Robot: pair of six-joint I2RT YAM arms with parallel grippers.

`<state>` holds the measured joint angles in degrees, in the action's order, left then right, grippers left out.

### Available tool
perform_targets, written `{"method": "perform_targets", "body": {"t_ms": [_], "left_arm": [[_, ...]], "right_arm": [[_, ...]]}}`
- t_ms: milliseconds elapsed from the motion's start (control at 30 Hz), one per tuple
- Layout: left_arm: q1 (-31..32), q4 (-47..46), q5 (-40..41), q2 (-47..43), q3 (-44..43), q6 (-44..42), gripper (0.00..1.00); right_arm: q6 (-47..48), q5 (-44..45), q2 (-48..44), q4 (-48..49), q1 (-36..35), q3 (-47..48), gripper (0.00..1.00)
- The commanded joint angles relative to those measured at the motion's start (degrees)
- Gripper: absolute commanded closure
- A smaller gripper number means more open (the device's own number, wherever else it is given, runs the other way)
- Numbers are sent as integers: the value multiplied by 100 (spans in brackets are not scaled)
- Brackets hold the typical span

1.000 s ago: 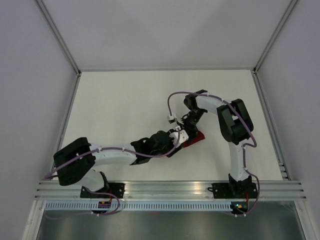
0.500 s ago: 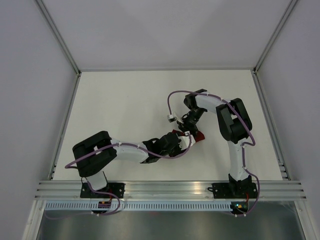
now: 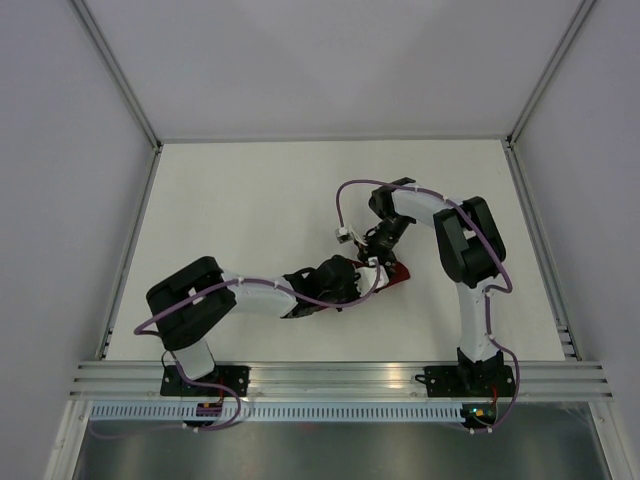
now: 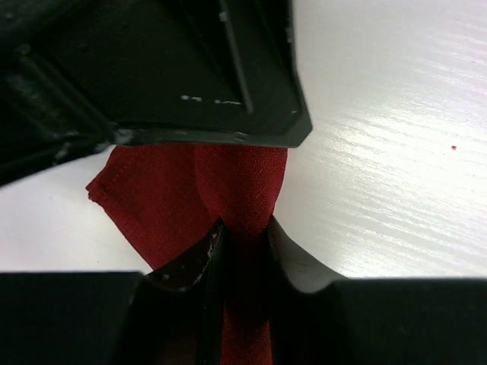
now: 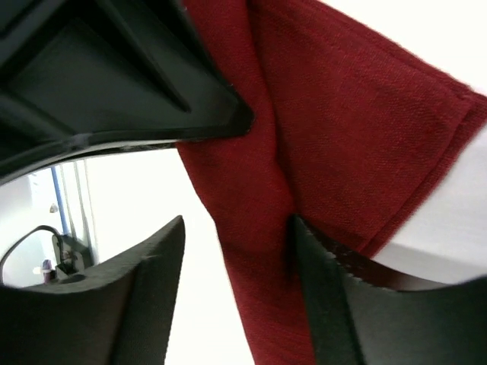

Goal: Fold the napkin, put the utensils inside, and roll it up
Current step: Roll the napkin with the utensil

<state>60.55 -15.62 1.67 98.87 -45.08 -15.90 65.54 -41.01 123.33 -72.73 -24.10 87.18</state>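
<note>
In the top view my two arms meet right of centre on the table (image 3: 230, 200). The left tool (image 3: 352, 282) and the right tool (image 3: 378, 248) sit close together. Only a small dark red patch of the napkin (image 3: 397, 274) shows, just right of them. The rest is under the tools, so I cannot tell its full shape from here.

In the left wrist view my left tool (image 4: 243, 232) is closed on a raised ridge of the napkin (image 4: 152, 194). Both fingers press the cloth at the lower middle of the frame. A hemmed corner lies flat on the table to the left of the pinch.

In the right wrist view my right tool (image 5: 237, 228) stands open around a hanging strip of the napkin (image 5: 358, 114). The cloth leans on the finger at lower right, and a bright gap shows beside the finger at lower left. A folded, layered edge fills the upper right.

I see no utensil in any view. It may be wrapped inside, but I cannot tell.

I judge this to be the rolling stage, with the grip resting on my left tool alone. The next move calls for my right tool to find a fresh hold without loosening the bundle.
</note>
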Motion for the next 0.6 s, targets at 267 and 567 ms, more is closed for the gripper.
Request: {"method": "perform_targets", "body": {"t_ms": [267, 567], "left_arm": [[-922, 849, -2548, 405, -598, 482, 78], [-1450, 1691, -3858, 1027, -1283, 711, 78]], "right_arm": [[-551, -54, -836, 1033, 475, -157, 13], [-1061, -460, -1802, 2393, 1205, -1087, 12]]}}
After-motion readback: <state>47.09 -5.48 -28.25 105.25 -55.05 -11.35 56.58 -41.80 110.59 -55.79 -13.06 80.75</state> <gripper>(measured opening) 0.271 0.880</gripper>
